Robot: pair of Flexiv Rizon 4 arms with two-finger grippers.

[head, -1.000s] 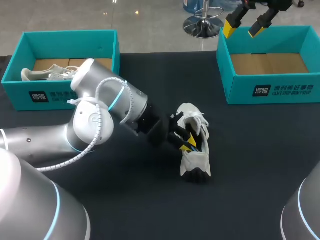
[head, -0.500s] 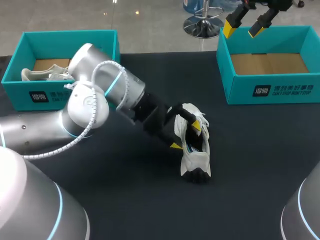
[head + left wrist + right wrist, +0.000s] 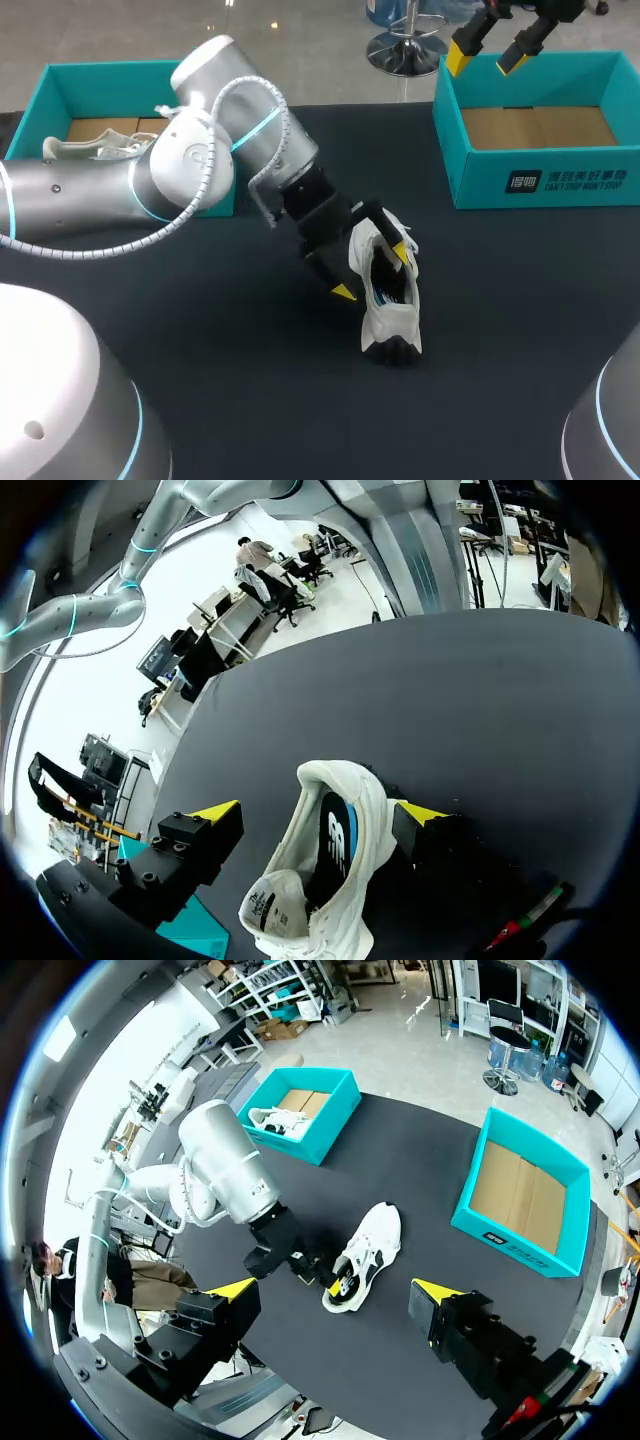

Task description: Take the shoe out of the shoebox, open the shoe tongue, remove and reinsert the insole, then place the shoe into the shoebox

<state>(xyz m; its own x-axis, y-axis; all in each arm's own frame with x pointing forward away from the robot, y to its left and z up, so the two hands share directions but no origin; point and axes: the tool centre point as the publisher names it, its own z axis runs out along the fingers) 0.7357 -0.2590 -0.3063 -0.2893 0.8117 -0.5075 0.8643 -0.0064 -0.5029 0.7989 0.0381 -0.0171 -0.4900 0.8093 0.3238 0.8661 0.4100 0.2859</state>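
One shoe [image 3: 390, 312], left gripper [image 3: 372, 273] astride, shoebox [image 3: 600, 182] beyond

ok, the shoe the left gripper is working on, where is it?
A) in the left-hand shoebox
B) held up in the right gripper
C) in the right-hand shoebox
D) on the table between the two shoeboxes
D: the white shoe sits on the black table between the left-hand shoebox and the right-hand shoebox, with the left gripper open astride it.

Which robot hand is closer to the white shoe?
Left. The left gripper has the white shoe between its open fingers. The right gripper hangs far off, over the back corner of the empty teal box.
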